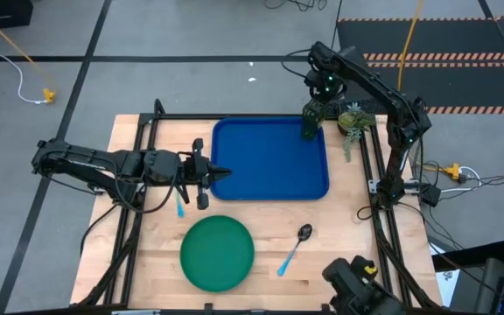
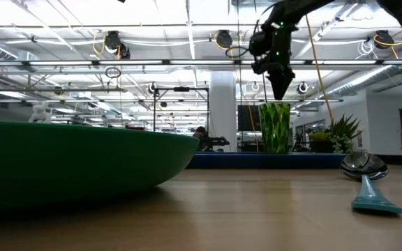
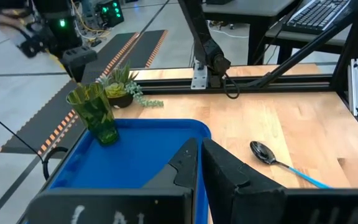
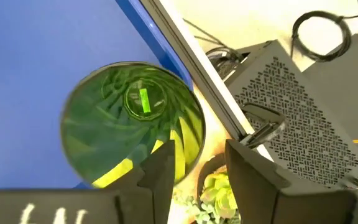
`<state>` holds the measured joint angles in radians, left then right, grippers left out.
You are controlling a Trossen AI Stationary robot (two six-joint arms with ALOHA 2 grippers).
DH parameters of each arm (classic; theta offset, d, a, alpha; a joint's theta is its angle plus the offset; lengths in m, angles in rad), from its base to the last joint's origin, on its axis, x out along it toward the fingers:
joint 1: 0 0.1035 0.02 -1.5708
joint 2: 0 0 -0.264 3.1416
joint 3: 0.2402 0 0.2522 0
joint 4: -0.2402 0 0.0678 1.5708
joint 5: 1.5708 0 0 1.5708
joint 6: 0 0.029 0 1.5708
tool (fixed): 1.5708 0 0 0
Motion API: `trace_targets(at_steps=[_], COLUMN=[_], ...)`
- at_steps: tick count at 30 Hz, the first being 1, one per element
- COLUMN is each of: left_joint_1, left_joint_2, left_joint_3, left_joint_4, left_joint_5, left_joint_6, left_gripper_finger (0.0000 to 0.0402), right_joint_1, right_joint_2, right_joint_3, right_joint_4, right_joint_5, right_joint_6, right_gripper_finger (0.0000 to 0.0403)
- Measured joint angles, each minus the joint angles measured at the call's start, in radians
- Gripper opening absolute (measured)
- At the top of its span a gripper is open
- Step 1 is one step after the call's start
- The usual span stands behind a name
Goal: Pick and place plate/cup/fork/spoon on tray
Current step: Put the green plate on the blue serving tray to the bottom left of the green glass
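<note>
The green cup (image 1: 311,124) stands upright on its base in the far right corner of the blue tray (image 1: 269,166). My right gripper (image 2: 283,94) hangs just above the cup's rim, fingers pointing down and a little open. In the right wrist view (image 4: 197,168) they stand over the rim without touching it. My left gripper (image 1: 226,172) is shut and empty over the tray's left rim. The blue fork (image 1: 180,206) lies on the table under my left arm. The green plate (image 1: 218,253) and the spoon (image 1: 294,247) lie on the table near its front edge.
A small yellow-green plant toy (image 1: 353,122) sits just right of the tray's far right corner, close to the cup. Black frame rails (image 1: 366,166) run along the table's left and right sides. Bare wood lies between the plate and the tray.
</note>
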<state>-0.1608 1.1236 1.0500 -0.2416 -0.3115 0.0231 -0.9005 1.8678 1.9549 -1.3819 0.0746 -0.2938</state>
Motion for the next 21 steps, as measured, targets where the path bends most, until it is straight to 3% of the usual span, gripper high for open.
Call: trace_targets(at_steps=[12,16,21], left_joint_1=[-0.03,-0.093,-0.172], left_joint_2=[0.0,0.0,0.0], left_joint_3=[0.0,0.0,0.0], left_joint_4=[0.007,0.007,0.028], left_joint_5=[-0.002,0.0,0.0], left_joint_6=[-0.083,-0.064,-0.046], left_gripper_finger=[0.0026,0.0026,0.0026], right_joint_1=[0.159,0.267,0.432], right_joint_2=[-0.207,-0.338,-0.534], right_joint_3=[-0.023,-0.138,-0.395], right_joint_4=[-0.033,0.005,0.206], right_joint_5=[-0.002,0.003,0.005], right_joint_6=[0.19,0.273,0.382], right_gripper_finger=[0.0146,0.0146,0.0146])
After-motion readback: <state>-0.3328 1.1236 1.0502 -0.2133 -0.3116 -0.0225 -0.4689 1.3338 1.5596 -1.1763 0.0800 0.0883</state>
